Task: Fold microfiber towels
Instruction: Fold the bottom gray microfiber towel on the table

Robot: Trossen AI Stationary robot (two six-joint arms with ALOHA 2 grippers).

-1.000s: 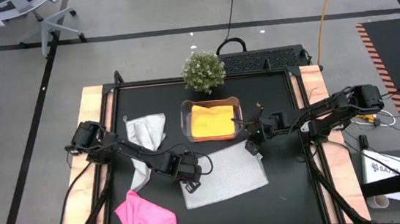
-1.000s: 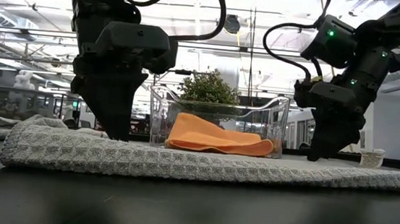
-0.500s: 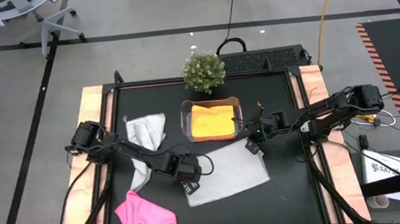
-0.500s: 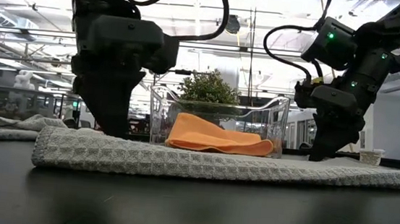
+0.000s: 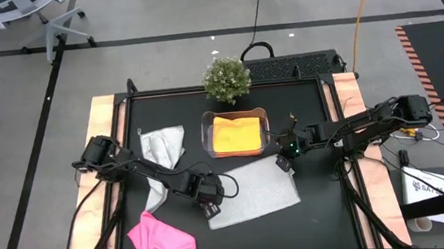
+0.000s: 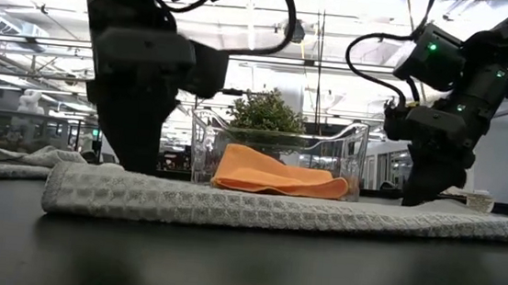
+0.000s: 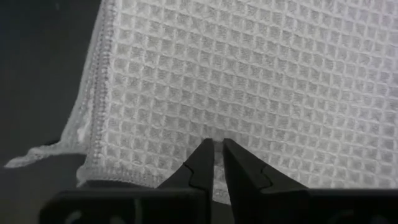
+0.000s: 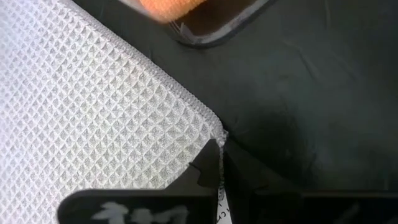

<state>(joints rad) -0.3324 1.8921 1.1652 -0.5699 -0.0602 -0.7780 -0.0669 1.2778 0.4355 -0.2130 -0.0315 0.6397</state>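
Lying flat on the black counter point(image 5: 310, 108), a light grey waffle-weave towel point(image 5: 253, 192) is pinched at one corner by the robot's right arm. The left end effector point(image 5: 211, 210) has its fingers closed to a narrow slit on the towel's near left corner, with the weave lying flat under them in the left wrist view. The right end effector point(image 5: 285, 164) is clamped on the far right corner, the hem's tip nipped between its closed fingers in the right wrist view. Just beyond the towel stands a clear plastic tub point(image 5: 205, 134) holding an orange-yellow towel point(image 5: 235, 134). A second grey towel point(image 5: 162, 151) lies crumpled to the far left, and a bright pink towel point(image 5: 162, 243) sits bunched at the near left. A small potted plant point(image 5: 226, 78) stands behind the tub.
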